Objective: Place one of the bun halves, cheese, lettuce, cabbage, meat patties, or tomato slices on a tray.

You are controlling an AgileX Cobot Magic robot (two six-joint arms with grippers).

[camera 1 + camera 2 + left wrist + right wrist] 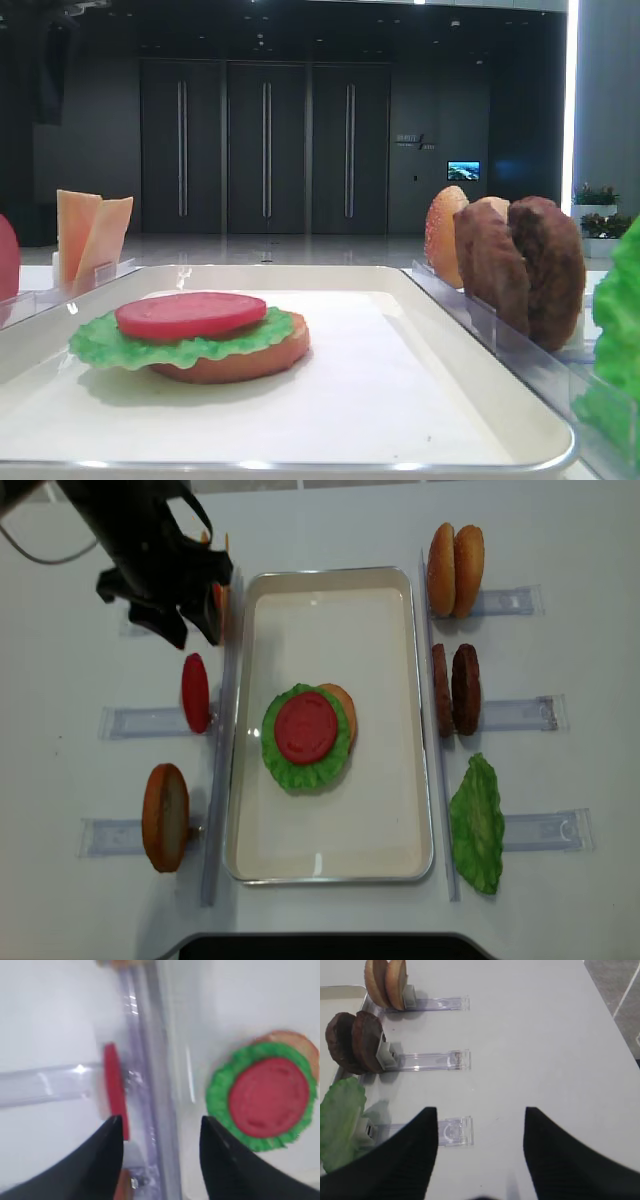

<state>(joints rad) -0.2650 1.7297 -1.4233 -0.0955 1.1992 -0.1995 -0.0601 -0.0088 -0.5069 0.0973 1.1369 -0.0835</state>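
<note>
- Exterior high: on the white tray [480, 420], a smooth tomato slice [190, 314] tops ruffled lettuce [130, 345] and a bun half [255, 360]; rough brown meat patties [520, 270] stand at right.
- Right wrist: right gripper [480, 1152] spread, empty, over bare table [545, 1035].
- Left wrist: left gripper [160, 1152] spread, empty, above a clear holder [45, 1085].

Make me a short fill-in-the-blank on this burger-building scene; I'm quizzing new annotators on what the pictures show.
1. On the tray, the tomato slice lies directly on top of the ____.
2. The two meat patties stand on edge in a clear holder to the ____ of the tray in the overhead view.
3. The number of tomato slices standing in the holder left of the tray is ____.
4. The left gripper has its jaws ____.

Missing words: lettuce; right; one; open
</note>
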